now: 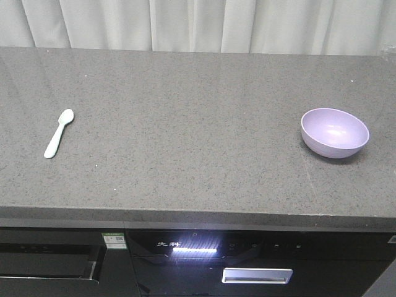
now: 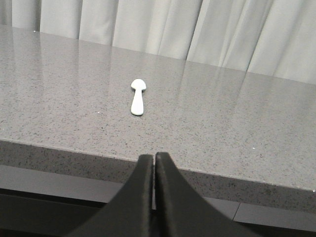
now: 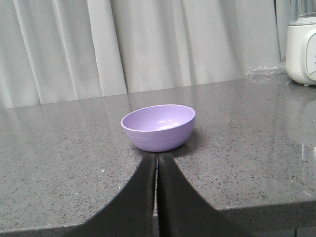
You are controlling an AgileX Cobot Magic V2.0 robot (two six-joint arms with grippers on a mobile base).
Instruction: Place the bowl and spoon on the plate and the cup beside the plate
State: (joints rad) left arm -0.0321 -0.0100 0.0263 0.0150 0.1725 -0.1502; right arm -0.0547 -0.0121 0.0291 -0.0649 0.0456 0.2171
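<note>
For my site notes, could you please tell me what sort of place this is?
Most likely a kitchen: a speckled grey stone countertop, a built-in black appliance with a lit panel beneath it, and what looks like a white blender base at the counter's end.

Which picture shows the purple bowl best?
The right wrist view: the bowl sits close, large and centred. The front view shows it smaller, from above, near the right edge. The left wrist view misses it.

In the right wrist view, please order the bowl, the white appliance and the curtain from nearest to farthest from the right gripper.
1. The bowl, straight ahead.
2. The white appliance, far right, and the curtain, behind: too close to call.
</note>
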